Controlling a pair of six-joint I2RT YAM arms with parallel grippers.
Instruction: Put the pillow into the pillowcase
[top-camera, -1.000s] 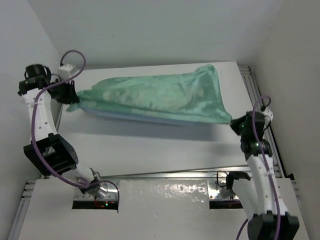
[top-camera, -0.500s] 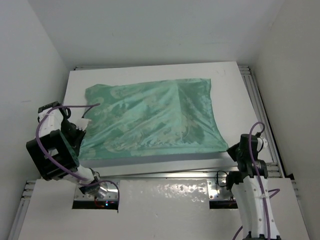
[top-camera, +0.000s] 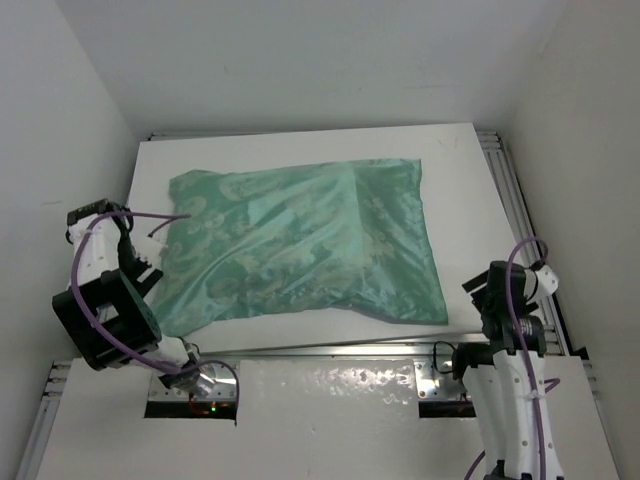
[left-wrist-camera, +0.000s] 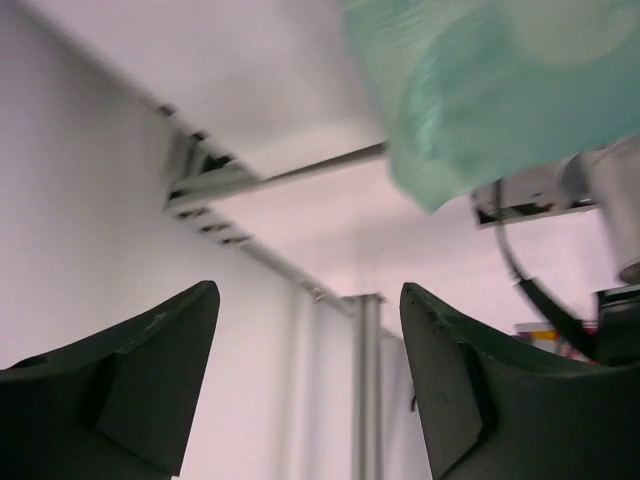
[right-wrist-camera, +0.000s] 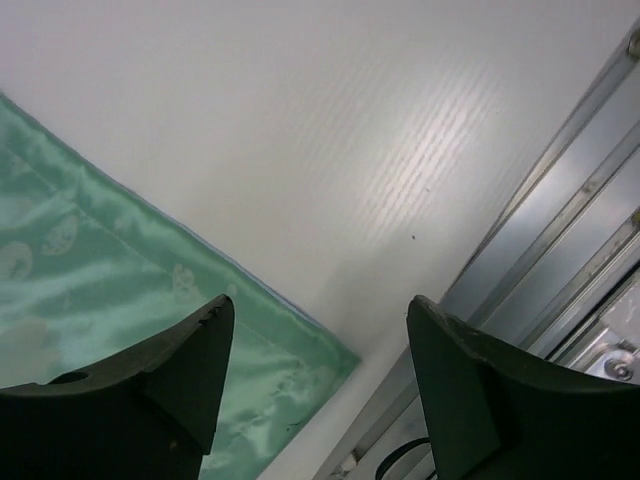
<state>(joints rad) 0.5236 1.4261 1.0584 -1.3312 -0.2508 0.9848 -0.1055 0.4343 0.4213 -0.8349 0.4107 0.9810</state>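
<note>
Green pillowcase (top-camera: 300, 245) is lying spread out flat across the middle of the desk (top-camera: 300, 155), its near corners reaching toward the near edge. Both the left hand (left-wrist-camera: 308, 300) and right hand (right-wrist-camera: 320, 305) are hanging spread wide beside those corners, gripping nothing.

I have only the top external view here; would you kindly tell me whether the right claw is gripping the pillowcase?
Observer: No. In the right wrist view the right claw stands open and empty; the pillowcase corner lies flat on the table below it.
Operator: Thank you. And the left claw?
Observer: In the left wrist view the left claw is open and empty too; the green cloth shows beyond it, untouched.
Operator: Does the case's other face show?
Observer: Yes, the right wrist view shows a thin light-blue line along the green corner's edge.
</note>
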